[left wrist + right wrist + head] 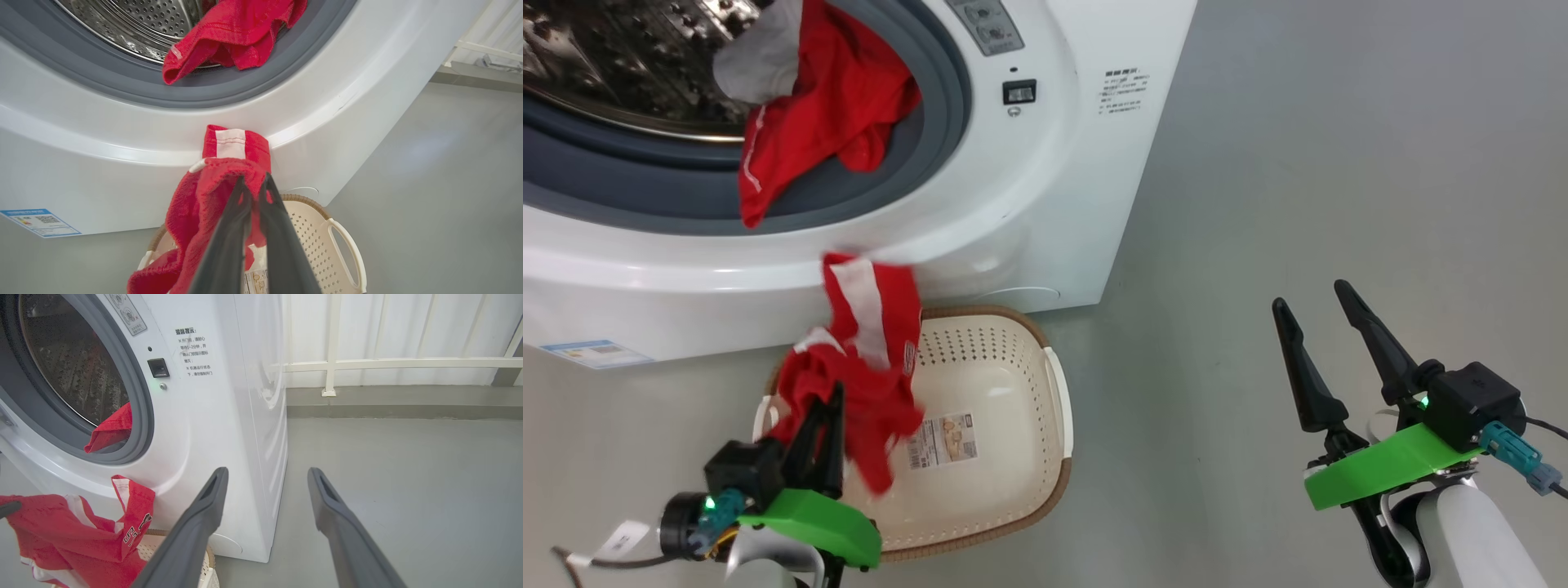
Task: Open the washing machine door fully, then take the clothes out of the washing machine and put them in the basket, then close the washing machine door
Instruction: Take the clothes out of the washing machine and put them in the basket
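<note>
My left gripper (823, 402) is shut on a red garment (866, 367) with white trim, which hangs over the cream basket (1013, 384) below the washing machine (1029, 204). The same grip shows close up in the left wrist view, where the left gripper (253, 179) pinches the red garment (212, 196) above the basket (322, 241). More red clothes (825, 106) and a pale grey piece (760, 57) spill over the grey gasket (645, 188) of the open drum. My right gripper (1313, 296) stands open and bare over the floor at the right. The washing machine door is out of view.
Grey floor (1339, 163) spreads to the right of the machine. A white railing and wall (388, 363) stand behind it. A blue label (596, 353) sits low on the machine's front, and a paper label (941, 441) lies on the basket floor.
</note>
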Robot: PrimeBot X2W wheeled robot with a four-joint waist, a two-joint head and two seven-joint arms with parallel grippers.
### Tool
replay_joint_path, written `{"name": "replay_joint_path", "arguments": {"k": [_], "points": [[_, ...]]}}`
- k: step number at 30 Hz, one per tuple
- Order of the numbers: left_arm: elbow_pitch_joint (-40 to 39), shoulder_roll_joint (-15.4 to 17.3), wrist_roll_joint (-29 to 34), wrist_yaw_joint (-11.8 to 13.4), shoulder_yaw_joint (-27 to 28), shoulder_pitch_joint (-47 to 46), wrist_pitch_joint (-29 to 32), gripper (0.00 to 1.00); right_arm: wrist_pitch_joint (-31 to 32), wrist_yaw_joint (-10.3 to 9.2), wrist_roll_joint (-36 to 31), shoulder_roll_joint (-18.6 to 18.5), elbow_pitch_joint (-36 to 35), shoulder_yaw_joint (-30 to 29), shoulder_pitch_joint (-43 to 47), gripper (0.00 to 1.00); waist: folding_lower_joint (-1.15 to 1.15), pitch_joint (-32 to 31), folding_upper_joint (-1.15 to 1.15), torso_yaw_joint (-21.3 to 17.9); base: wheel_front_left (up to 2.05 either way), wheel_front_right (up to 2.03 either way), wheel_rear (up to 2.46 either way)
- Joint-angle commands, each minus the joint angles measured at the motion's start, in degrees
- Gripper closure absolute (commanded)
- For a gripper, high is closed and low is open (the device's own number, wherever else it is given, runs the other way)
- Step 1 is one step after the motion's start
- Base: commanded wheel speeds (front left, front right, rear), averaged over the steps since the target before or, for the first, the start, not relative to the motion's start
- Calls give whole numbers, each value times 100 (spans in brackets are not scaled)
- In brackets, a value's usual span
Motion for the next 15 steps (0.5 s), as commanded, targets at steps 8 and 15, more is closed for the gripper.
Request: {"name": "replay_joint_path", "arguments": {"k": [8, 15], "points": [[1107, 9, 308, -220, 36, -564, -77, 100, -67, 9, 33, 134, -215, 144, -243, 0, 0, 405, 0, -223, 0, 0, 0], [2022, 4, 474, -324, 12, -1073, -78, 100, -67, 9, 31, 226, -255, 161, -384, 0, 0, 773, 0, -365, 0, 0, 0]]}}
